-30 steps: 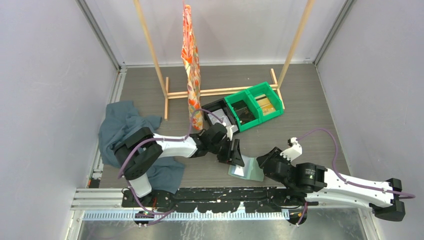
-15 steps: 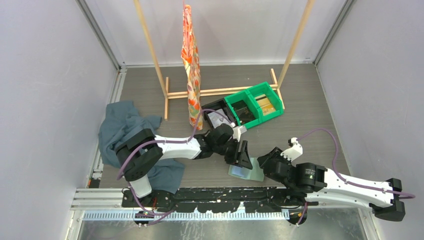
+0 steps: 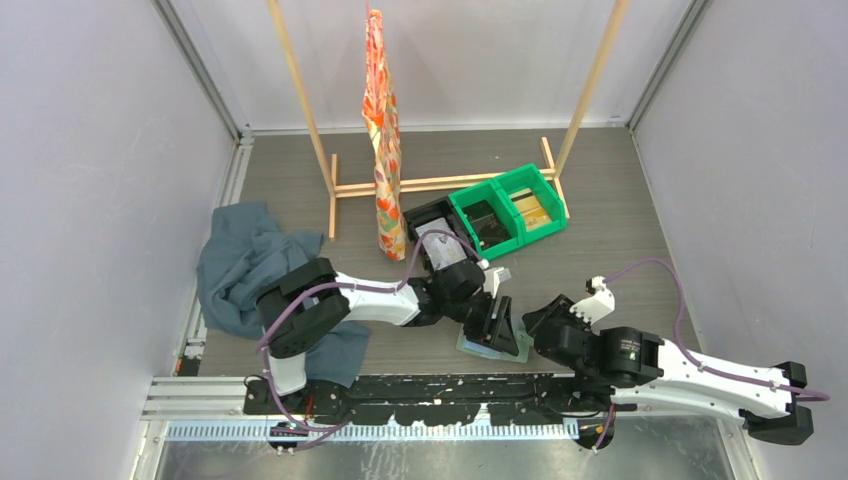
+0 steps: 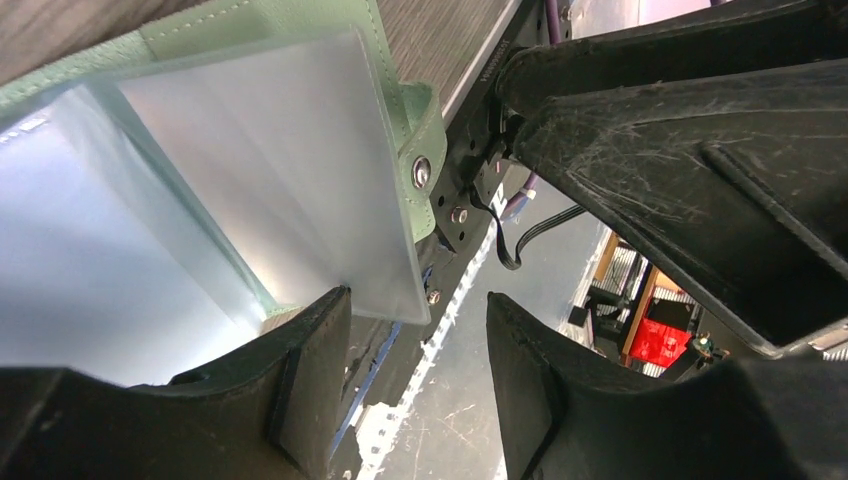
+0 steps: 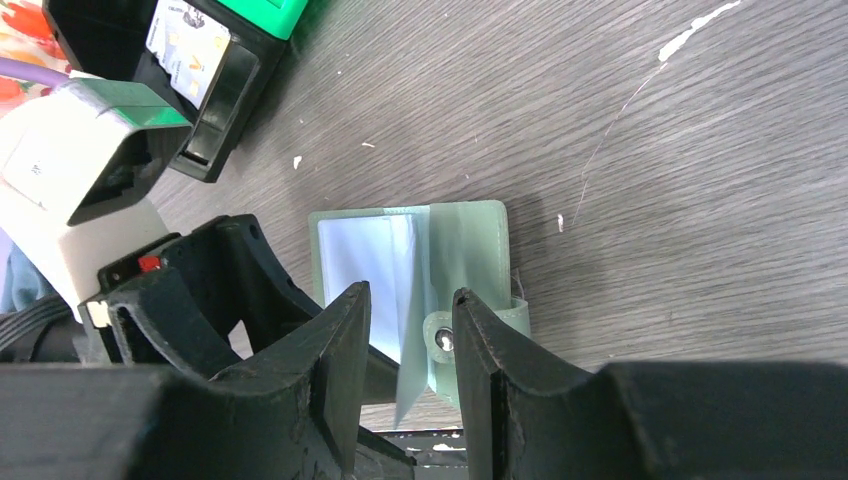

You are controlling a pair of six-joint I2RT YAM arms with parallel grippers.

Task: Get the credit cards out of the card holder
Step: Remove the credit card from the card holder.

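The card holder (image 5: pixel 465 245) lies open on the table near the front edge, sage-green with pale blue see-through panels (image 4: pixel 260 170) and a snap tab (image 5: pixel 440 335). In the top view it (image 3: pixel 478 347) is mostly covered by both grippers. My left gripper (image 4: pixel 418 305) is open, its left fingertip at the corner of one panel, nothing pinched. My right gripper (image 5: pixel 410 295) reaches in from the other side, open, its fingers straddling an upright panel and the snap tab without squeezing them. The credit cards are hidden; I make out only panels.
Behind the holder stand green bins (image 3: pixel 505 210) and a black bin (image 3: pixel 425 215) holding a pale printed flat piece (image 5: pixel 190 40). A dark teal cloth (image 3: pixel 235 255) lies at left. A wooden rack (image 3: pixel 440 183) with a hanging orange cloth (image 3: pixel 380 130) stands at the back. The metal rail (image 3: pixel 400 385) runs just in front.
My left arm has swung right and toward the front edge, bringing its gripper down over the card holder. The right gripper has stayed almost still beside it.
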